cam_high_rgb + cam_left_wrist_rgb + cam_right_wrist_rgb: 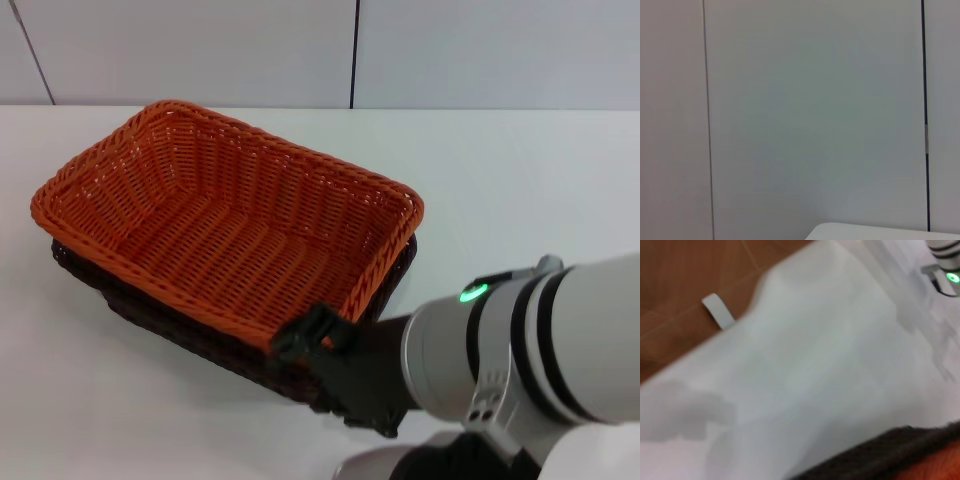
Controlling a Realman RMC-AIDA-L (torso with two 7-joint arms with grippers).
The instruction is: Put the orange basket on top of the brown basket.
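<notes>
My right gripper (300, 345) sits at the near rim of the orange basket (220, 235), nested in the brown basket (150, 315); I cannot tell if my fingers are pinching, though this light, stiff wicker seems best held by its braided rim.

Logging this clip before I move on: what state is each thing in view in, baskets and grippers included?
orange basket: nested on top of the brown one, upright, nothing inside.
brown basket: on the white table, under the orange basket, only its dark edge showing.
right gripper: at the near corner of the stacked baskets; finger state unclear.
left gripper: not in view; its wrist camera faces a wall.
</notes>
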